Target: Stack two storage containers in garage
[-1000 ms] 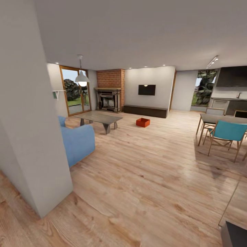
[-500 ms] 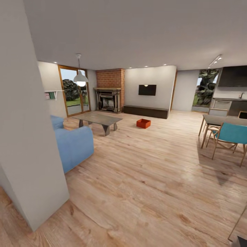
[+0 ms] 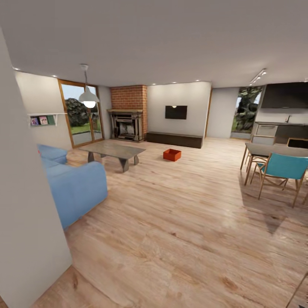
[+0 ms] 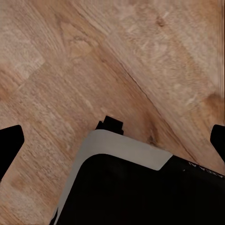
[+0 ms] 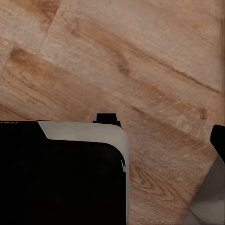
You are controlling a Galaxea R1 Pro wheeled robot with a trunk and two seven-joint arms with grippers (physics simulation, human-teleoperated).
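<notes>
One orange-red open-top storage container (image 3: 172, 155) sits on the pale wood-plank floor (image 3: 179, 222) of the living room, far ahead, in front of the long low dark cabinet (image 3: 174, 139) and under the black wall TV (image 3: 176, 112). The second container is out of view. In the left wrist view my left gripper (image 4: 112, 140) hangs over the planks, its dark fingertips (image 4: 9, 145) wide apart with nothing between them. My right gripper (image 5: 112, 140) also hangs over the planks, one fingertip (image 5: 218, 140) at the frame's edge, holding nothing.
A white wall corner (image 3: 25, 222) stands close at my left, with a blue sofa (image 3: 70, 184) just beyond it. A low coffee table (image 3: 112, 149) stands before the brick fireplace (image 3: 127, 124). At the right are a dining table (image 3: 273, 149) and a teal chair (image 3: 284, 167).
The whole head view has shifted: the wall corner has slid left and more of the sofa and the window wall shows. The container has not moved on the floor.
</notes>
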